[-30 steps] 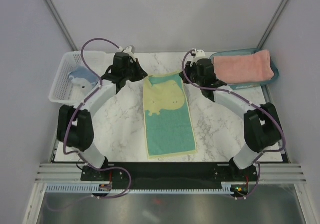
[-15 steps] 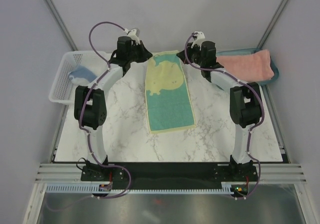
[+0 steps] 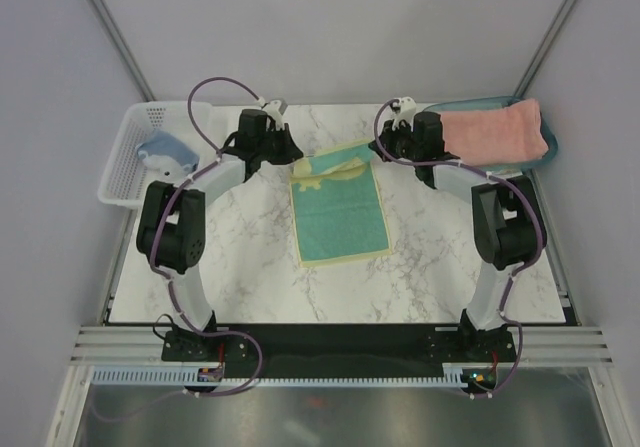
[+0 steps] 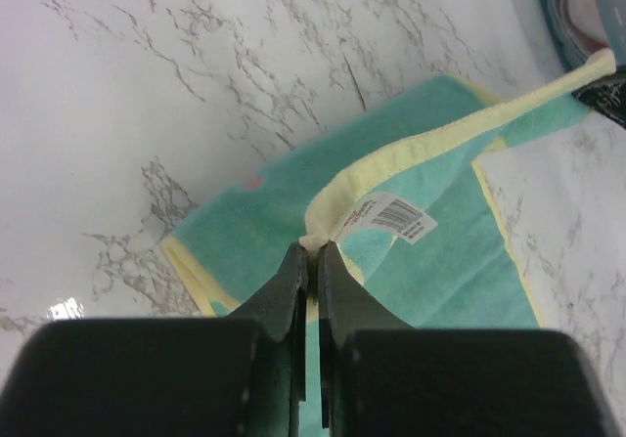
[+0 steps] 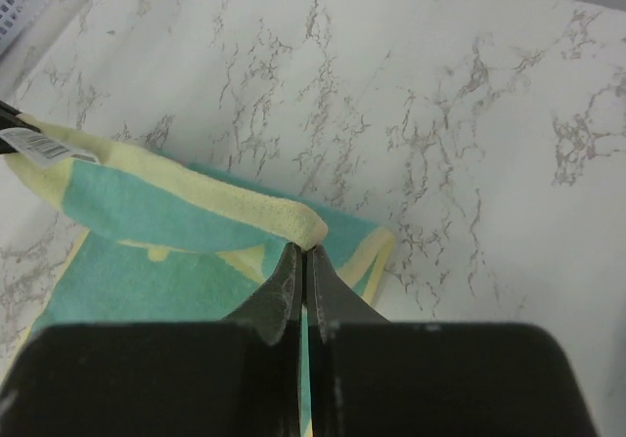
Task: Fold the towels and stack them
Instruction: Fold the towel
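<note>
The teal towel with its pale-yellow patch (image 3: pixel 340 217) lies mid-table, its far edge lifted and turned back over itself. My left gripper (image 3: pixel 294 157) is shut on that edge's left corner (image 4: pixel 315 240), beside a white care tag (image 4: pixel 389 216). At the right corner (image 5: pixel 311 232) my right gripper (image 3: pixel 376 148) is shut on the yellow hem. The hem hangs taut between the two grippers, above the flat teal part. A folded salmon-pink towel (image 3: pixel 495 133) rests on a teal tray at the back right. The grey-blue towel (image 3: pixel 163 151) sits in the white basket.
The white basket (image 3: pixel 128 167) stands at the table's left edge, close to the left arm. A teal tray (image 3: pixel 545 157) holding the pink towel is at the back right, right behind the right arm's wrist. Bare marble (image 3: pixel 230 257) flanks the teal towel.
Both grippers have carried the towel's far edge up, then back toward the near side and down. The towel now shows mostly teal, with its far part doubled over.
</note>
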You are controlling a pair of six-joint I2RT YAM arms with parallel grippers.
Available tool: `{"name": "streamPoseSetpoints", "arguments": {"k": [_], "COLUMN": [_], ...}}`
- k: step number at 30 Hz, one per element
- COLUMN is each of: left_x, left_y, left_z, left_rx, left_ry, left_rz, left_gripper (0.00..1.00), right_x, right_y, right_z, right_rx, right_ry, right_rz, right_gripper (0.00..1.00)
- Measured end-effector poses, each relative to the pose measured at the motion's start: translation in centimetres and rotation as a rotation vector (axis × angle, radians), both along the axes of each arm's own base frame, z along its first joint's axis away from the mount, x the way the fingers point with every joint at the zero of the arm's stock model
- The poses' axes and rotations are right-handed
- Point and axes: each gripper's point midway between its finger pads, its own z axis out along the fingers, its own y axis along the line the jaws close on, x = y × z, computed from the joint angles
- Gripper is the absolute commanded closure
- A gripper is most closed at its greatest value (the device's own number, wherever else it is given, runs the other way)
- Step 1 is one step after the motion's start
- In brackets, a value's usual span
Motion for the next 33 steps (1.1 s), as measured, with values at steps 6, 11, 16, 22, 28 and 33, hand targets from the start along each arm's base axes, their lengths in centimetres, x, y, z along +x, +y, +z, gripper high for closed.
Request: {"name": "streamPoseSetpoints", "arguments": {"k": [6, 11, 16, 22, 28, 33], "left_x": [-3.0, -5.3, -8.5, -10.3, -12.5, -16.0], "left_y": [-0.5, -1.2, -1.5, -2.0, -2.6, -3.7], "left_z": [3.1, 2.9, 0.8, 1.9, 2.9, 1.6], "left_rx": [-0.022, -0.026, -0.002, -0.022, -0.050, -0.020], "left_ry": [-0.058, -0.063, -0.013, -0.023, -0.031, -0.005], "left_rz": [-0.037, -0.066, -0.087, -0.105, -0.129, -0.171], "left_gripper": [0.98, 0.98, 0.98, 0.98, 0.98, 0.98], "right_x": [-1.7, -3.9, -7.2, -8.7, -11.3, -14.7], "right_y": [-1.4, -1.6, -2.0, -2.1, -2.1, -1.8], "right_z": [3.0, 2.1, -0.6, 2.3, 3.7, 0.4], "right_rx": [-0.012, 0.007, 0.030, 0.077, 0.117, 0.137], "right_ry": [-0.084, -0.056, 0.039, 0.009, 0.006, 0.128], "right_rz": [0.012, 0.026, 0.014, 0.005, 0.006, 0.003], "right_gripper": [1.00, 1.00, 1.00, 1.00, 1.00, 1.00]}}
